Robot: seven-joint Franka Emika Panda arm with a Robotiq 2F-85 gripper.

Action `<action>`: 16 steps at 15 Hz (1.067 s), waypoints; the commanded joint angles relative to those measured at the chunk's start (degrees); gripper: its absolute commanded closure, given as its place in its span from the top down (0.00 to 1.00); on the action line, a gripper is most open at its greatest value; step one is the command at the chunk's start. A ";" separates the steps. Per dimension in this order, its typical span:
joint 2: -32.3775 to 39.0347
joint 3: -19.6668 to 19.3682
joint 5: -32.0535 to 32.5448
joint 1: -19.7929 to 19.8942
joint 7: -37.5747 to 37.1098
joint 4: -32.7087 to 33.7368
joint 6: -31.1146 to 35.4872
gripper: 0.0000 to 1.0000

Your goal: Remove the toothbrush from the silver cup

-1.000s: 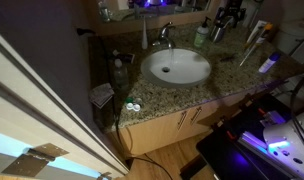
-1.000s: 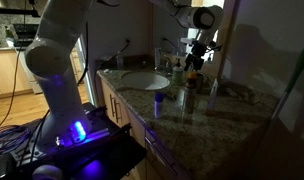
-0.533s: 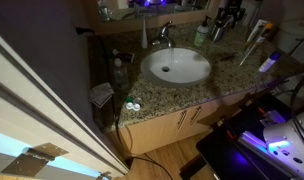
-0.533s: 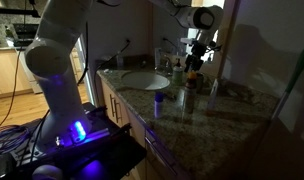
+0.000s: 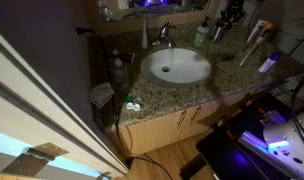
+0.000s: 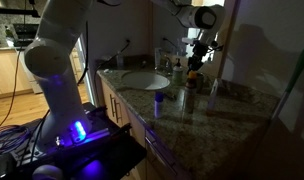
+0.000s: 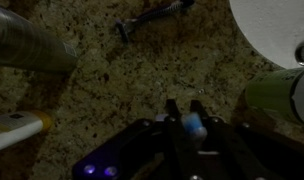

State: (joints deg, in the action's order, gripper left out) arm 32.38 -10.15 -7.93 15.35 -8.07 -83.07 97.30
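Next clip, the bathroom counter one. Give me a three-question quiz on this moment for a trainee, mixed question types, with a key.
1. True or false: the tool hangs over the middle of the sink.
2. In an exterior view, what stands closest to the tool? A) a bottle with a green top B) a red kettle C) a stack of plates
3. Fill in: the chrome ____ stands at the back edge of the sink.

Key:
1. False. The tool is over the back of the counter, off to one side of the sink.
2. A
3. faucet
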 commanded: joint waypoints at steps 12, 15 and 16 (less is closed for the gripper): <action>-13.31 0.11 -3.53 2.67 5.80 -2.96 -6.07 0.02; -20.45 0.09 -5.60 2.89 10.94 -5.59 -7.85 0.02; -22.36 0.04 -6.44 2.88 12.65 -6.01 -9.34 0.02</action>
State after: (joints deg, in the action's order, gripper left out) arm 17.24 -10.18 -11.81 17.80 -0.57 -84.01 89.84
